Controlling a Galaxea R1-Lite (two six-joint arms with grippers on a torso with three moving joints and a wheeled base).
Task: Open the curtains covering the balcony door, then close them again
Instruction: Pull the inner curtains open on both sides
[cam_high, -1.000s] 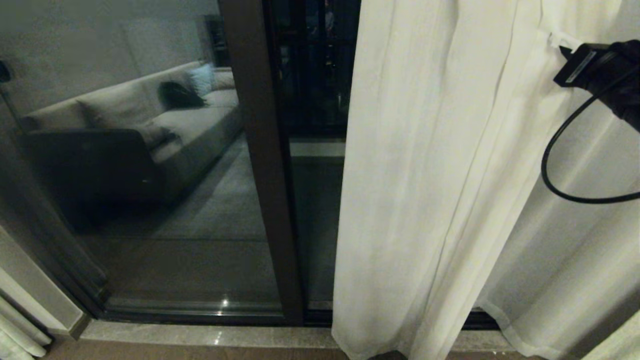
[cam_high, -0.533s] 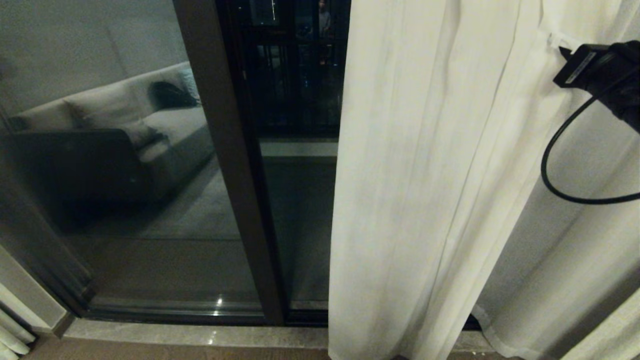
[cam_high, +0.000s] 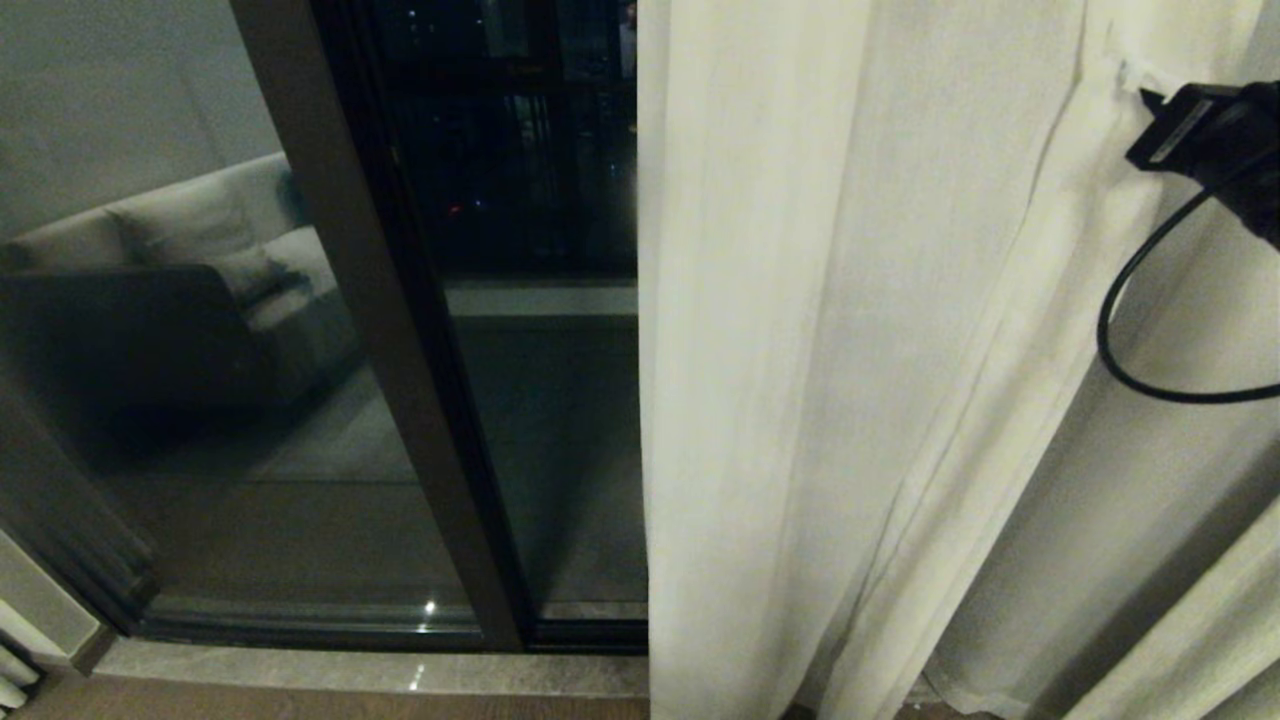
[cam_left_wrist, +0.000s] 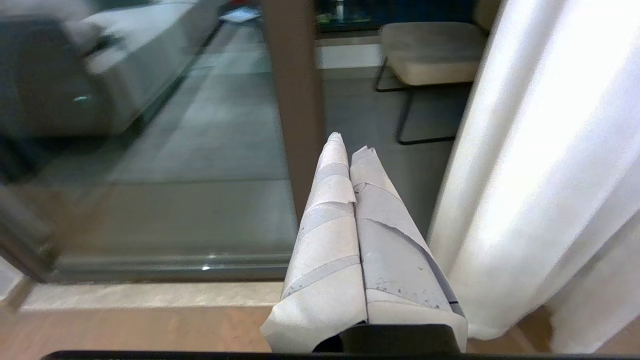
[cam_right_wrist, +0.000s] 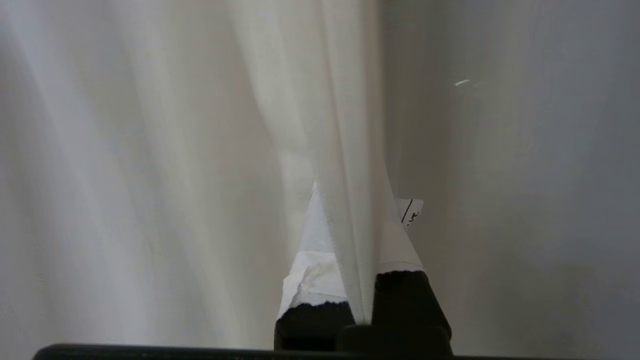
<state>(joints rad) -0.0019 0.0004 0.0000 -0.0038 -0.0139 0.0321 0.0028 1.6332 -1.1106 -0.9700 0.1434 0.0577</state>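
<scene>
The curtains (cam_high: 850, 350) hang in pale cream folds over the right half of the head view, and their edge falls straight to the floor. To their left the balcony door (cam_high: 540, 420) shows bare dark glass beside its brown upright frame (cam_high: 380, 330). My right gripper (cam_high: 1135, 85) is at the upper right, shut on a fold of curtain; the right wrist view shows that fabric (cam_right_wrist: 325, 125) pinched between the taped fingers (cam_right_wrist: 315, 240). My left gripper (cam_left_wrist: 350, 145) is shut and empty, pointing at the door frame (cam_left_wrist: 292, 100) with the curtain (cam_left_wrist: 540, 150) beside it.
A grey sofa (cam_high: 170, 260) is mirrored in the left glass pane. A stone sill (cam_high: 350, 670) runs along the door's foot above the wood floor. A black cable (cam_high: 1130, 350) loops under my right wrist. A chair (cam_left_wrist: 430, 60) shows beyond the glass.
The whole view has slid sideways, so the door frame now sits farther left. The curtain edge stands farther from that frame, baring more dark glass. My right gripper keeps its hold.
</scene>
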